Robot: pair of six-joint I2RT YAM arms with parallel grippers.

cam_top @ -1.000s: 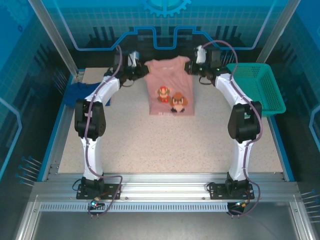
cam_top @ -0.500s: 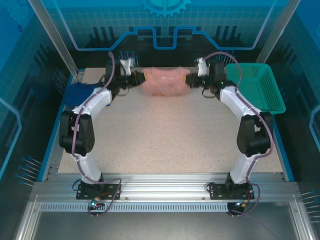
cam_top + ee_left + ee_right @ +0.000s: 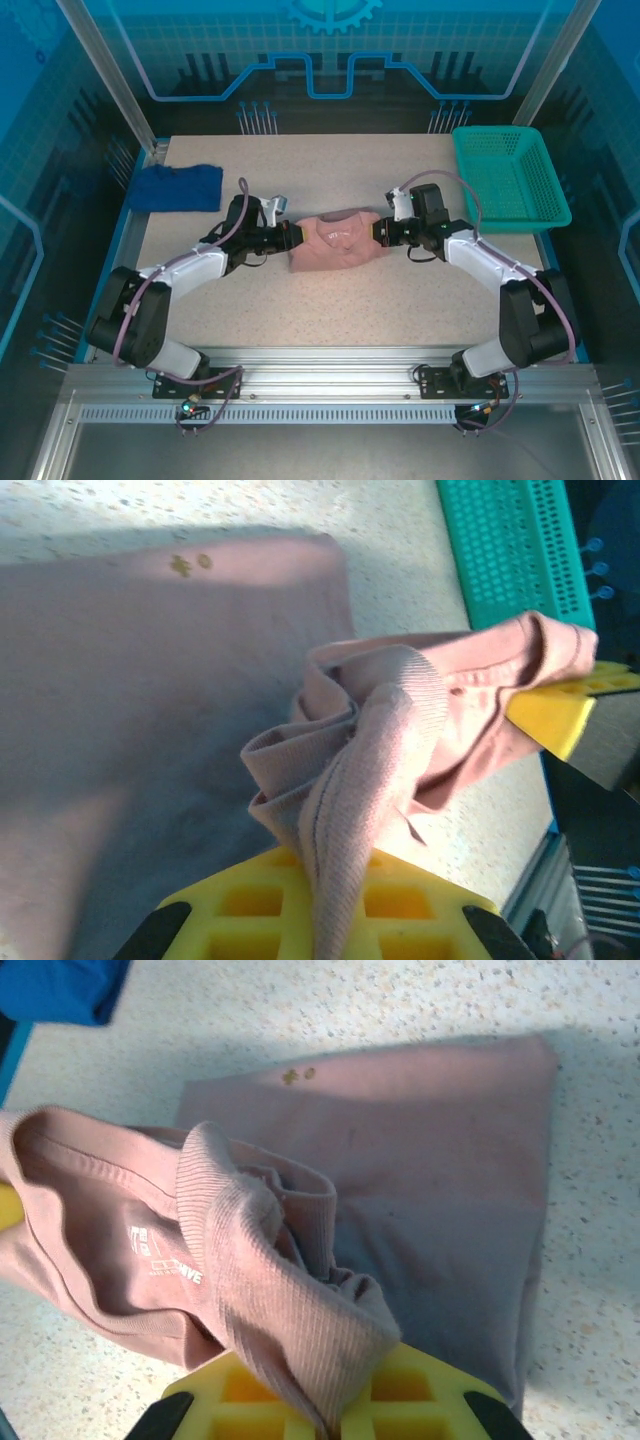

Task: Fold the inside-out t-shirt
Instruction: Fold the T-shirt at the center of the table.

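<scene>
Dusty-pink fabric sits mid-counter: the inside-out t-shirt [image 3: 335, 245] lies as a flat folded block on the speckled counter [image 3: 340, 310], with its neck edge lifted and stretched between the two arms. The left end effector [image 3: 287, 236] is clenched on the shirt's left end; in its wrist view, ribbed collar cloth is pinched tight between the yellow pads [image 3: 400, 905]. The right end effector [image 3: 381, 232] is clamped the same way on the right end, a ridge of ribbing running down into its jaws, with white printed lettering [image 3: 165, 1260] visible inside the neck.

A second ago the shirt hung spread at the far edge of the counter, its printed figures showing. Half a second ago it was bunched there between the grips. Now both arms have pulled back towards the middle and stretch out low, and most of the shirt rests on the counter.

I count two arms, two end effectors, one pink shirt, one dark blue cloth [image 3: 178, 187] at the far left, and one teal basket [image 3: 510, 178] at the far right.
</scene>
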